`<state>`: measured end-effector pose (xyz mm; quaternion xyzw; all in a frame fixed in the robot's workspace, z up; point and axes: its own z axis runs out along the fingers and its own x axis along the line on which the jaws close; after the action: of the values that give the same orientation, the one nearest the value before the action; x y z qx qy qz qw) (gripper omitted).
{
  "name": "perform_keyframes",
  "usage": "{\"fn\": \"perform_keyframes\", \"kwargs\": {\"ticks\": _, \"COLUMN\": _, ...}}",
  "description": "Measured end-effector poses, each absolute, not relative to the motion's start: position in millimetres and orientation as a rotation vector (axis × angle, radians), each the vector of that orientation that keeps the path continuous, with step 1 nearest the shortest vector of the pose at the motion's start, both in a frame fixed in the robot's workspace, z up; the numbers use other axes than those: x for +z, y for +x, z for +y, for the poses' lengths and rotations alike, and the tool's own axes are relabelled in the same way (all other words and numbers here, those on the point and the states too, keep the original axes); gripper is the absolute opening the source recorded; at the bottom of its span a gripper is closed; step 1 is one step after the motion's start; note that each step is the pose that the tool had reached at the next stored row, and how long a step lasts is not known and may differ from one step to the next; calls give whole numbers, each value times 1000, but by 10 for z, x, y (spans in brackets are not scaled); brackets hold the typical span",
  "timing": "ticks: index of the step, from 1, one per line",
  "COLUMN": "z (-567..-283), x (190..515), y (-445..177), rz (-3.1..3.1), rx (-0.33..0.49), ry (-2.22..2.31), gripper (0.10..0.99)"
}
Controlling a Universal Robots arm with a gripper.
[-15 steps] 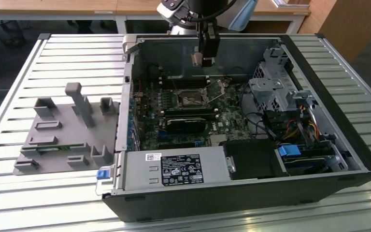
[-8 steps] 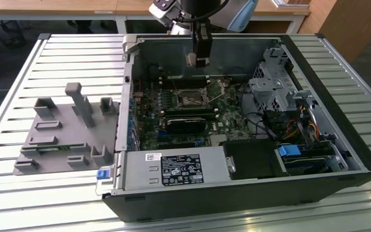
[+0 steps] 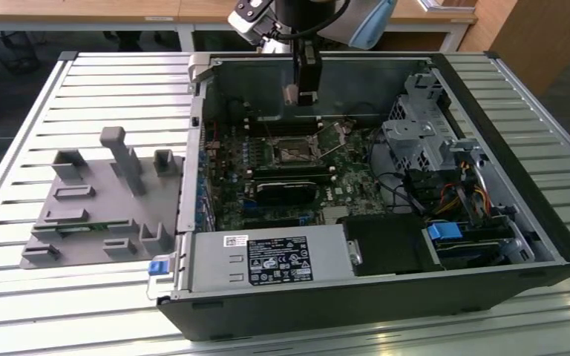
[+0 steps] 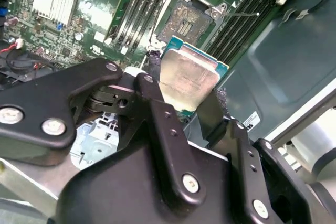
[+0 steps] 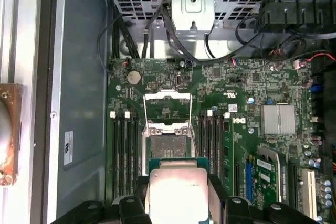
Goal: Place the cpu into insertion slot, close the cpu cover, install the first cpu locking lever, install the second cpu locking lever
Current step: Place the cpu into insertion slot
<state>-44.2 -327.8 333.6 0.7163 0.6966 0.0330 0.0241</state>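
Nearest in the exterior view is the black wall of the open case [image 3: 364, 308], which lies on a slatted table [image 3: 116, 81]. Just inside that wall sits a silvery power supply [image 3: 265, 259]. On the exterior view's left, beside the case, a grey fixture [image 3: 97, 200] rests on the table. On the exterior view's right, a metal drive cage [image 3: 418, 141] stands inside the case.

Farther in, the green board [image 3: 344, 185] covers the case floor. The slot [image 3: 292, 152] sits near the middle of the board, its dark centre uncovered, and a thin lever [image 3: 337, 147] stands raised just to its right. In the first wrist view the slot [image 5: 168, 142] is bare, and the cover [image 5: 167, 94] is swung open and lies past the slot's edge, with the board showing through its window. In the second wrist view the slot [image 4: 185, 22] is likewise uncovered.

Farthest, the gripper [image 3: 305, 93] hangs from the arm over the far part of the case, beyond the slot. In both wrist views the gripper [image 4: 186, 93] [image 5: 178, 192] is clamped on the cpu [image 4: 189, 77] [image 5: 177, 190], with one black finger on each of two opposite edges. The pale metal top of the cpu faces the cameras. It is held off the board and apart from the slot, with the slot just beyond its free edge.
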Motion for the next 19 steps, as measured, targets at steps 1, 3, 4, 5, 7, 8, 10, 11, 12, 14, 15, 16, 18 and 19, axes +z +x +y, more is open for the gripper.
{"fn": "perform_keyframes", "kwargs": {"ticks": 1, "z": -3270, "x": 3317, "y": -442, "rz": 2155, "rx": 101, "ry": 2217, "gripper": 529}}
{"fn": "perform_keyframes", "kwargs": {"ticks": 3, "z": -3253, "x": 3282, "y": -442, "rz": 2154, "rx": 96, "ry": 2217, "gripper": 529}}
{"fn": "perform_keyframes", "kwargs": {"ticks": 4, "z": -3243, "x": 3266, "y": -442, "rz": 2153, "rx": 93, "ry": 2216, "gripper": 529}}
{"fn": "perform_keyframes", "kwargs": {"ticks": 5, "z": -3234, "x": 3251, "y": -442, "rz": 2152, "rx": 90, "ry": 2215, "gripper": 529}}
{"fn": "perform_keyframes", "kwargs": {"ticks": 7, "z": -3214, "x": 3220, "y": -442, "rz": 2149, "rx": 83, "ry": 2212, "gripper": 529}}
{"fn": "perform_keyframes", "kwargs": {"ticks": 8, "z": -3205, "x": 3207, "y": -442, "rz": 2148, "rx": 79, "ry": 2211, "gripper": 529}}
{"fn": "perform_keyframes", "kwargs": {"ticks": 10, "z": -3190, "x": 3183, "y": -442, "rz": 2146, "rx": 74, "ry": 2209, "gripper": 529}}
{"fn": "perform_keyframes", "kwargs": {"ticks": 11, "z": -3184, "x": 3173, "y": -442, "rz": 2145, "rx": 72, "ry": 2208, "gripper": 529}}
{"fn": "perform_keyframes", "kwargs": {"ticks": 12, "z": -3181, "x": 3164, "y": -442, "rz": 2144, "rx": 71, "ry": 2208, "gripper": 529}}
{"fn": "perform_keyframes", "kwargs": {"ticks": 14, "z": -3173, "x": 3148, "y": -442, "rz": 2142, "rx": 69, "ry": 2208, "gripper": 529}}
{"fn": "perform_keyframes", "kwargs": {"ticks": 15, "z": -3168, "x": 3142, "y": -442, "rz": 2142, "rx": 68, "ry": 2208, "gripper": 529}}
{"fn": "perform_keyframes", "kwargs": {"ticks": 16, "z": -3164, "x": 3136, "y": -442, "rz": 2142, "rx": 67, "ry": 2208, "gripper": 529}}
{"fn": "perform_keyframes", "kwargs": {"ticks": 18, "z": -3156, "x": 3119, "y": -442, "rz": 2141, "rx": 66, "ry": 2207, "gripper": 529}}
{"fn": "perform_keyframes", "kwargs": {"ticks": 19, "z": -3150, "x": 3108, "y": -442, "rz": 2141, "rx": 64, "ry": 2207, "gripper": 529}}
